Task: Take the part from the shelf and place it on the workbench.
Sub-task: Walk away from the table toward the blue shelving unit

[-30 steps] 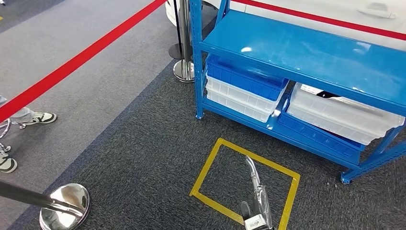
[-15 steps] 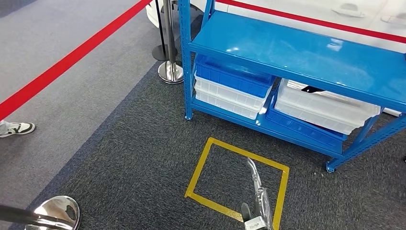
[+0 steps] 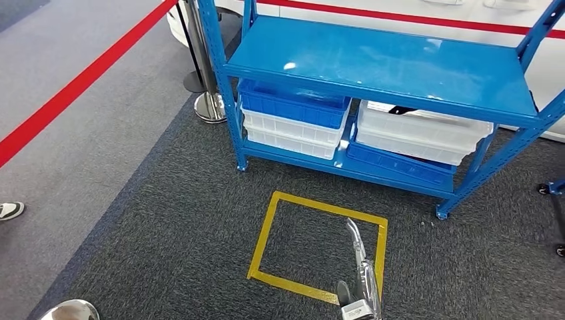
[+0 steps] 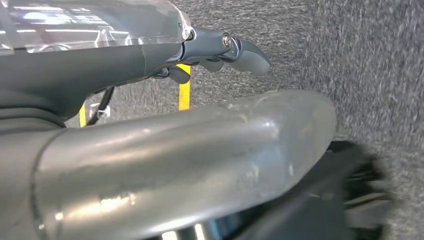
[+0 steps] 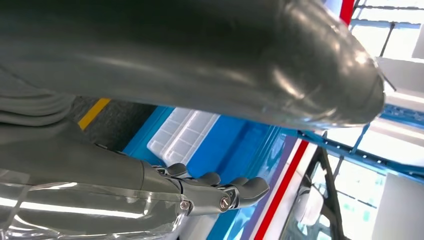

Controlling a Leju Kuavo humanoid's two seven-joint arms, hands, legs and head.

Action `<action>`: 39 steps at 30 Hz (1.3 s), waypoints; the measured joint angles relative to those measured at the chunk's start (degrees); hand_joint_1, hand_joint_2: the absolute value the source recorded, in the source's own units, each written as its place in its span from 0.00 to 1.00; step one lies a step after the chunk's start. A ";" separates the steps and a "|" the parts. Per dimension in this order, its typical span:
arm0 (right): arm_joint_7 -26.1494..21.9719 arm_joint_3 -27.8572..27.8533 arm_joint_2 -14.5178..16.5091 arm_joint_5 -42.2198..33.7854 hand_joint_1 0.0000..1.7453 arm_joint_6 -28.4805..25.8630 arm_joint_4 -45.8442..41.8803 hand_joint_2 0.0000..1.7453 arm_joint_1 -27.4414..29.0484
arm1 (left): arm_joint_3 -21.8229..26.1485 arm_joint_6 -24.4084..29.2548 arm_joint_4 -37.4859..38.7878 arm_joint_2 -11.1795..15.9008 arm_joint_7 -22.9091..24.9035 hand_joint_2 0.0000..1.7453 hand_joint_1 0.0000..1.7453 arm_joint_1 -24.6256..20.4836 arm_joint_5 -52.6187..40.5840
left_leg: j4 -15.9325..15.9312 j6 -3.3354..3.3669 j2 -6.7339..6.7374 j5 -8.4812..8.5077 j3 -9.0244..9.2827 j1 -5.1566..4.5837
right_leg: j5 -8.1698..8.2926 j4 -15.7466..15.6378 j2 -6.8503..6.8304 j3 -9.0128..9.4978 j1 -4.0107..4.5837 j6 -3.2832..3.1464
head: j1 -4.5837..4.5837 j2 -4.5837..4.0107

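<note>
Shelf (image 3: pixel 373 60): blue steel, glossy; lower tier holds ribbed white and blue plastic bins (image 3: pixel 293 113). Part location cannot be told. Left hand (image 4: pixel 220 50) empty, fingers held open; right hand (image 5: pixel 210 192) likewise.

silver arm shell | grey ribbed cover | dark robot hand (image 5: pixel 220 192) (clear film over it)

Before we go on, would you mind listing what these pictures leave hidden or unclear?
- The part itself: in the head view the shelf covers the bins' insides; just a dark sliver peeks out.
- Left hand: in the left wrist view the thick thumb covers most of it, so its grip is unclear.
- Workbench: outside every frame.
- Person: the head view's left edge cuts off all but a shoe.
</note>
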 joint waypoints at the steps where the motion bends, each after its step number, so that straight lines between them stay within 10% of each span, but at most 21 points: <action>1: 0.11 -0.03 0.00 0.03 0.00 0.01 0.00 0.00 0.00 | 0.00 0.00 0.00 0.00 -0.02 0.00 0.00 0.06 -0.01 | -0.45 -0.07 -0.05 1.04 0.17 0.12 | -0.02 0.10 0.63 0.03 -0.01 0.03 | 0.00 0.00; 4: 0.37 -0.10 0.02 0.24 0.00 0.15 -0.02 0.00 -0.03 | 0.00 0.04 0.00 0.01 -0.08 0.00 0.00 0.11 -0.01 | -11.07 0.18 -1.76 6.78 4.83 0.44 | -0.25 0.55 2.40 0.02 -0.04 0.46 | -0.01 -0.01; 9: 0.63 -0.17 0.07 0.41 0.00 0.48 -0.10 0.00 0.01 | -0.02 0.09 0.00 -0.04 -0.13 0.00 0.00 -0.09 -0.04 | -16.09 1.40 -2.57 7.80 6.91 0.46 | -0.12 0.84 4.05 -0.84 -0.11 2.22 | 0.04 0.00; 14: 0.67 -0.22 0.07 0.42 0.00 0.52 -0.10 0.00 -0.14 | -0.04 0.05 0.00 -0.15 -0.14 0.00 0.00 0.02 -0.06 | -16.93 2.89 0.35 8.22 7.12 0.49 | -6.96 13.94 -0.46 -7.33 -0.13 3.35 | 0.84 -0.02; 16: 0.69 -0.24 0.07 0.41 0.00 0.53 -0.09 0.00 -0.07 | -0.04 0.05 0.00 -0.15 -0.15 0.00 0.00 0.09 -0.06 | -16.89 2.88 1.52 8.03 7.25 0.42 | -6.61 16.23 -0.86 -8.57 -0.21 3.56 | 0.83 -0.02; 20: 0.76 -0.26 0.07 0.41 0.00 0.54 -0.10 0.00 -0.15 | -0.07 0.04 0.00 -0.19 -0.20 0.00 0.00 0.00 -0.06 | -16.52 2.03 3.20 7.13 8.03 0.09 | -0.17 3.27 -3.97 -1.90 0.15 2.88 | 0.86 -0.01; 24: 0.84 -0.32 0.15 0.41 0.00 0.54 -0.10 0.00 -0.05 | -0.12 0.05 0.00 -0.19 -0.26 0.00 0.00 -0.13 -0.06 | -16.41 0.92 4.69 6.48 8.50 -0.24 | 0.09 0.86 -3.57 -1.15 0.41 1.35 | 0.74 -0.01; 30: 0.79 -0.46 0.37 0.33 0.00 0.60 -0.09 0.00 0.04 | -0.15 -0.01 0.00 -0.18 -1.27 0.00 0.00 -0.04 0.01 | -1.34 -0.18 0.10 -1.07 1.81 0.17 | 0.35 0.51 -0.86 -1.01 0.07 -0.09 | 0.32 0.00; 32: 0.63 -0.51 0.38 0.32 0.00 0.57 -0.09 0.00 0.10 | -0.15 -0.23 0.00 -0.18 -2.17 0.00 0.00 0.07 0.42 | -1.79 -0.07 -0.01 1.01 1.54 0.17 | 0.22 0.68 -0.05 -0.87 0.10 -0.11 | 0.31 -0.01; 35: 0.44 -0.54 0.49 0.51 0.00 0.34 -0.09 0.00 0.14 | 0.03 -0.77 0.00 -0.18 -3.62 0.00 0.00 -0.01 1.52 | -12.35 0.61 -0.48 6.71 5.64 0.08 | -0.07 0.96 0.68 -0.66 0.22 0.33 | 0.33 -0.01; 39: 0.52 -0.54 0.53 0.73 0.00 -0.07 -0.09 0.00 0.25 | 0.22 -1.17 0.00 -0.26 -4.15 0.00 0.00 -0.27 2.26 | -15.99 0.98 -0.88 7.57 6.78 -0.05 | -0.15 1.21 0.79 -1.08 0.49 0.52 | 0.42 0.00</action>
